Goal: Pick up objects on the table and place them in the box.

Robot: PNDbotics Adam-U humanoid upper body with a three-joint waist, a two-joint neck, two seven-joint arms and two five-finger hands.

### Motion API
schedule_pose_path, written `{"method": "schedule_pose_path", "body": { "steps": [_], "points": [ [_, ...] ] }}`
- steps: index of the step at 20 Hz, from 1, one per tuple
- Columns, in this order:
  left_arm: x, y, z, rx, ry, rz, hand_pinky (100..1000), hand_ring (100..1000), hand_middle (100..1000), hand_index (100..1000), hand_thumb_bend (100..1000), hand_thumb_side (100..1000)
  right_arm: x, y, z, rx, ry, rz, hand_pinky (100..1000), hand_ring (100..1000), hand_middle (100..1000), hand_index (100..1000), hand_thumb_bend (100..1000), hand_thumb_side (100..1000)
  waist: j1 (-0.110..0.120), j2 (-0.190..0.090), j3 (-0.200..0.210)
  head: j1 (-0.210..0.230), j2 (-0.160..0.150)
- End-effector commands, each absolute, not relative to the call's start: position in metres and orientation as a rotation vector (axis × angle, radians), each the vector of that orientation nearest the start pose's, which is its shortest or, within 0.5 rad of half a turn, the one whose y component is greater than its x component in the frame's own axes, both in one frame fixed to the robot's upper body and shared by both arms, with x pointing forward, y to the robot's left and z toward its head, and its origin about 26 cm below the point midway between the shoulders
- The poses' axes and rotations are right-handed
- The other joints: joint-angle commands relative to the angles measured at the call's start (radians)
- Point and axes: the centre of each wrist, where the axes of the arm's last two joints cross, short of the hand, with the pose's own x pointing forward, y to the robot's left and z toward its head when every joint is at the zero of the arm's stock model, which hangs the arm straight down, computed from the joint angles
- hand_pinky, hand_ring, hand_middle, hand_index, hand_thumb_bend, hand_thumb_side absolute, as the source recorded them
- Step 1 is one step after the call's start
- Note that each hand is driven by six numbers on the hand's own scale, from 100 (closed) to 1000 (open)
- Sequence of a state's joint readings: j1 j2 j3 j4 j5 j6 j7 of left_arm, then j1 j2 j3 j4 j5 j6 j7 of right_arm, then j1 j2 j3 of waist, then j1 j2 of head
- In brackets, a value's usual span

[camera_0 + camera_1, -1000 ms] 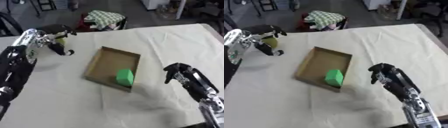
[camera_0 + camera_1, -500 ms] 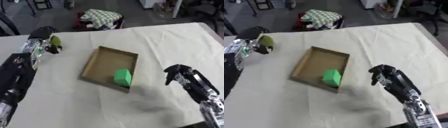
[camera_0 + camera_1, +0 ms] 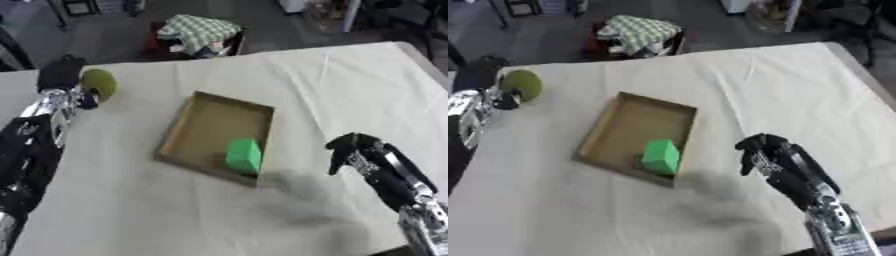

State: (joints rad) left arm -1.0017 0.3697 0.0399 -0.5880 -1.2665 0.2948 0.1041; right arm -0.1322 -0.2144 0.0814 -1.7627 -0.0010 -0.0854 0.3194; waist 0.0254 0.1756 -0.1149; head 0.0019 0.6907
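Our left hand (image 3: 63, 80) is at the far left edge of the table (image 3: 350, 90), fingers open beside the olive-green ball (image 3: 99, 82). Our right hand (image 3: 359, 150) hovers with curled fingers, holding nothing, right of the cardboard box (image 3: 201, 125). A green block (image 3: 243, 155) lies in the box's near corner. Wide bare cloth stays between box and edges; beyond, a checked cloth (image 3: 197, 31) on a seat.

Bench (image 3: 350, 85) is showing off-white cloth. Box (image 3: 214, 127) at centre is showing tan cardboard w/ a bright green block (image 3: 244, 155) at its 5 o'clock corner. Olive-green ball (image 3: 100, 83) is sitting at 10 o'clock. Both hands, left (image 3: 59, 75) & right (image 3: 352, 146), are showing black, arms black w/ silver. Green-and-white check cloth (image 3: 198, 31) is lying at 12 o'clock, off the bench.
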Motion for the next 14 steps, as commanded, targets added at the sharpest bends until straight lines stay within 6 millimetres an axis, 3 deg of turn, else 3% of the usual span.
{"method": "schedule_pose_path", "body": {
  "steps": [1,5,8,11,12,14],
  "points": [
    [0.4958,0.3196,0.1549,1.516,-1.059,-0.855,723,725,787,877,235,154,0.303,-0.2476,0.0908,0.16,-1.919,0.621,454,432,433,640,100,651,-0.001,-0.006,-0.004,0.003,-0.023],
    [0.4957,0.324,0.1604,1.527,-1.074,-0.84,720,722,785,876,232,151,0.3039,-0.2461,0.0936,0.16,-1.927,0.631,454,432,433,639,100,659,0.0,0.025,-0.016,0.008,-0.039],
    [0.4954,0.3271,0.1627,1.545,-1.068,-0.826,701,682,741,842,212,100,0.3043,-0.2461,0.0951,0.152,-1.932,0.631,454,431,433,639,100,667,0.0,0.05,-0.028,0.019,-0.046],
    [0.4953,0.3277,0.1626,1.552,-1.061,-0.823,701,682,741,842,212,100,0.3044,-0.246,0.0958,0.148,-1.934,0.63,454,431,433,639,100,667,0.0,0.057,-0.032,0.025,-0.047],
    [0.4952,0.328,0.1622,1.556,-1.058,-0.823,632,568,601,756,199,100,0.3044,-0.2459,0.0959,0.147,-1.934,0.63,453,431,432,639,100,672,-0.001,0.061,-0.033,0.038,-0.047],
    [0.4948,0.3284,0.1618,1.588,-1.053,-0.819,578,499,503,675,198,100,0.3046,-0.2455,0.0963,0.145,-1.935,0.63,453,431,432,639,100,672,-0.002,0.069,-0.034,0.063,-0.051]
  ]
}}
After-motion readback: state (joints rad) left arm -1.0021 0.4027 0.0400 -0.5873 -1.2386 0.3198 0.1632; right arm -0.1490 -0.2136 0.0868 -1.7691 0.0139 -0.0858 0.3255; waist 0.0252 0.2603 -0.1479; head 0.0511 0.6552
